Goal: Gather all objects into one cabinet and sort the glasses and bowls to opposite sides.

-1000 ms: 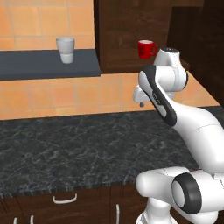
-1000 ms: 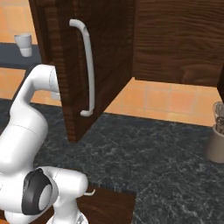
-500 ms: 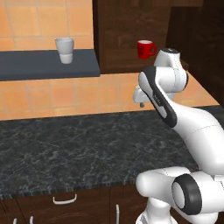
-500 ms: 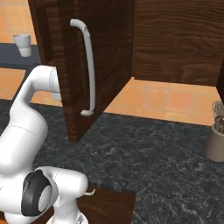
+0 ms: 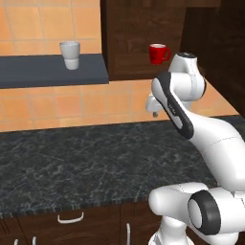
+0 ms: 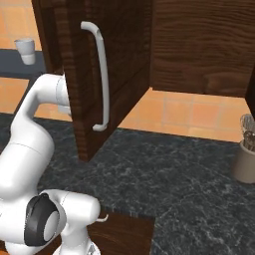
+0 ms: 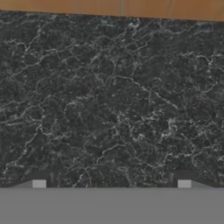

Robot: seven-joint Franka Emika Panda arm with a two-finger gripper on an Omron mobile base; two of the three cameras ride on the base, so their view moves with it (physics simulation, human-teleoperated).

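Tool (image 7: pixel 111 183) — jaws spread, empty — faced down at the surface (image 7: pixel 109 100); 1 red cup (image 5: pixel 158 53) stood above it in the cabinet (image 5: pixel 139 38).

Straight under the gripper I see only black marbled counter (image 7: pixel 113 100), with a strip of orange tiled wall (image 7: pixel 109 8) past its far edge. Well off to the gripper's right a grey utensil holder (image 6: pixel 245 162) stands on that counter, thin metal utensils (image 6: pixel 247 126) poking out.

Arm (image 5: pixel 174 103) perhaps a touch lower; otherwise only a slight shift of the background to the left in view.
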